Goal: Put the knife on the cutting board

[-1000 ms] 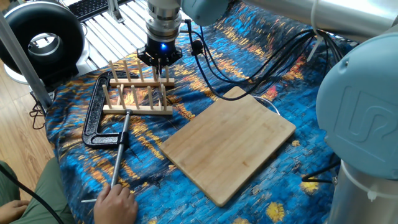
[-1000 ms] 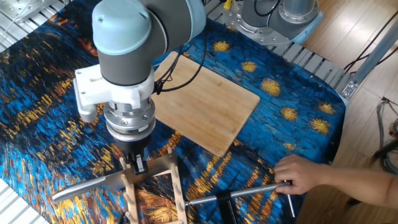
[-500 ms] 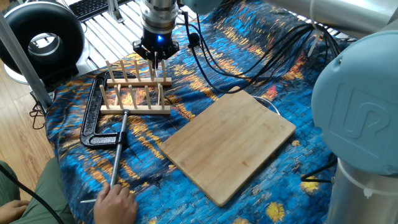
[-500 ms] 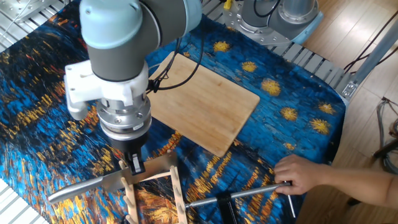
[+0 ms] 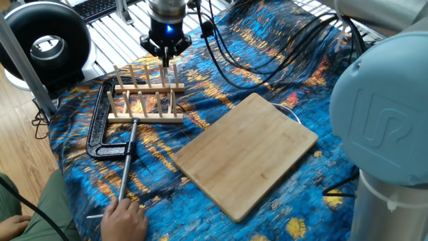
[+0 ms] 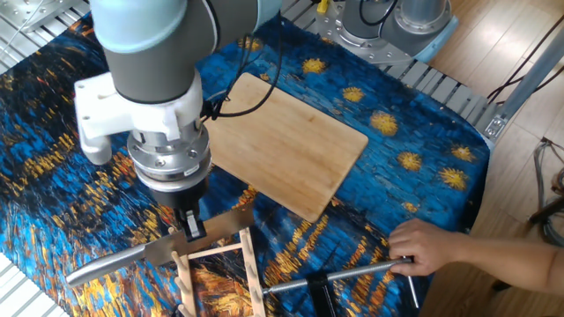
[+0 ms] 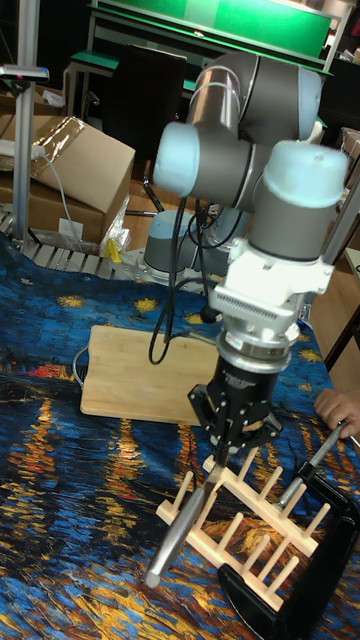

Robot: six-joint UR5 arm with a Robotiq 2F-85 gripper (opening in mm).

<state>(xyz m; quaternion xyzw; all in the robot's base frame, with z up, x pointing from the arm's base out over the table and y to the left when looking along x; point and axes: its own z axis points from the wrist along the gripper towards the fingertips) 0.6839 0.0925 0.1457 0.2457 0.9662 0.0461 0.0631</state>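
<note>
The knife (image 6: 141,254), a cleaver with a shiny blade and a slim grey handle, hangs level just above the wooden dish rack (image 6: 217,280). My gripper (image 6: 190,231) is shut on the top of its blade. In the tall fixed view the handle of the knife (image 7: 176,540) slants down to the left below the gripper (image 7: 232,442). In one fixed view the gripper (image 5: 165,59) hovers over the far end of the rack (image 5: 144,100). The cutting board (image 5: 247,157) lies bare on the blue cloth, to the right of the rack; it also shows as the cutting board (image 6: 286,145).
A black clamp (image 5: 105,130) with a long metal rod lies beside the rack. A person's hand (image 5: 124,217) holds the rod's end near the table edge, hand (image 6: 430,247). Black cables (image 5: 267,60) hang from my arm above the cloth.
My gripper has risen, carrying the knife up with it. The person's hand and the clamp have stayed put.
</note>
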